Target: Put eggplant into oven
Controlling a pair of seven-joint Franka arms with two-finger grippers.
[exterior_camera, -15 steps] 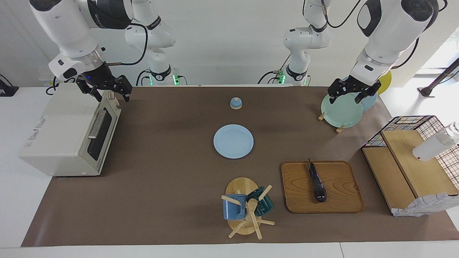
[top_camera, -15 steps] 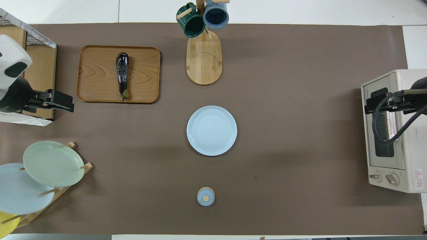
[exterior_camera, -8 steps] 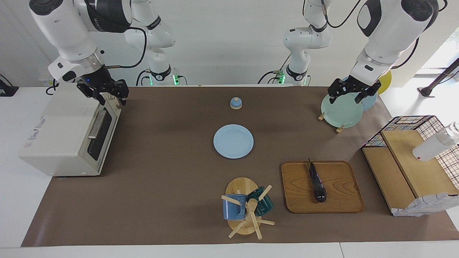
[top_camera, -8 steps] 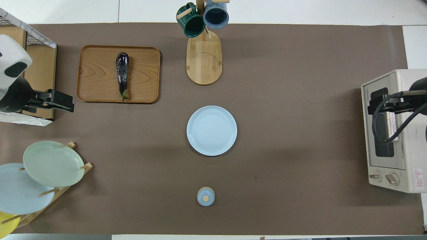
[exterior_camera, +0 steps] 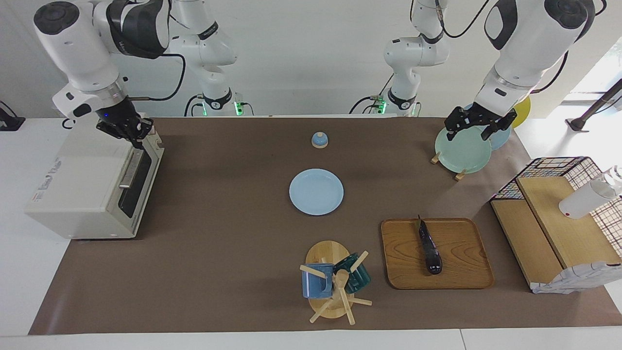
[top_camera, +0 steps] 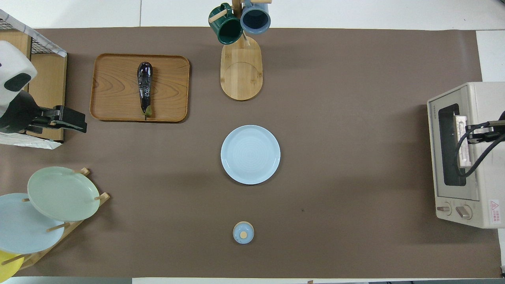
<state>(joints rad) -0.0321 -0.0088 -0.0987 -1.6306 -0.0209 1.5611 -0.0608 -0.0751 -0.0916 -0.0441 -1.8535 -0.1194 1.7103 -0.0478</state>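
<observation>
Step now: the right gripper is sitting at the top front edge of the oven, close to the door's bar handle. Its fingertips are pressed together. I cannot tell if it is pinching the handle or just touching the door. This looks like the door-opening step.
Oven: it is standing at the right arm's end of the surface, and its door is looking closed.
Eggplant: the eggplant is lying on the wooden tray, by the edge of the surface farthest from the robots, toward the left arm's end. Nothing is touching it.
Left gripper: the left gripper is waiting with its fingers spread wide between the wooden tray and the plate rack. It is holding nothing.
Next move: probably pulling the door down, then fetching the eggplant.
Hard to see: the right gripper's tips are hiding against the oven, and the overhead view is cutting that arm off at its edge. The inside of the oven is not showing.
</observation>
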